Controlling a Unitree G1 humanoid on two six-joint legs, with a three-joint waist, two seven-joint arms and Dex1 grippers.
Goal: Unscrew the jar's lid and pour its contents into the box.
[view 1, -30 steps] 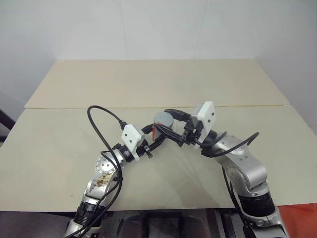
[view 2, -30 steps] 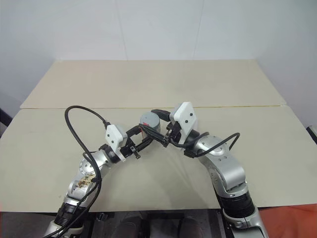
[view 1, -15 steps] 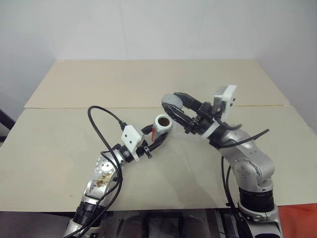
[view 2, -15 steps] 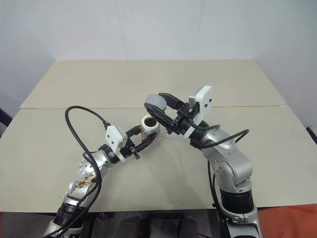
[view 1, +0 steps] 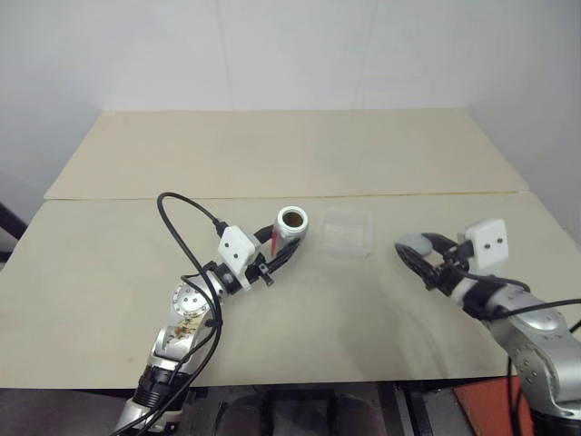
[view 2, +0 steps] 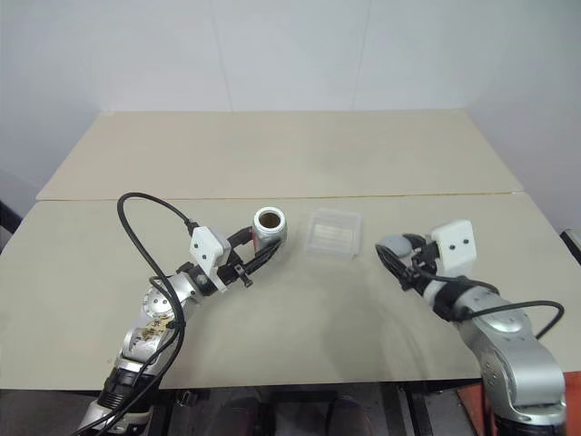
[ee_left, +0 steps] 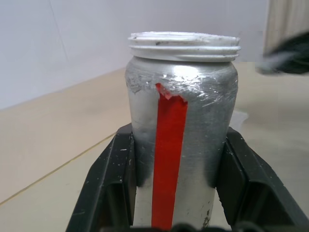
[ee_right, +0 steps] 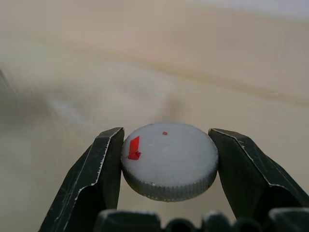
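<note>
Gripping the open jar (view 1: 291,224) in our left gripper (ee_left: 174,193) and the lid (ee_right: 169,161) in our right gripper (ee_right: 166,166), we should tip slowly over the box (view 1: 349,231).

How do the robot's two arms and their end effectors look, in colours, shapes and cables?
Both arms are silver-grey metal with rounded joints. Each wrist carries a white box-shaped camera housing. The left end effector and right end effector each have two black fingers. Black cables loop beside both arms.

Bright, even light with soft shadows; the right wrist view's background is blurred.
</note>
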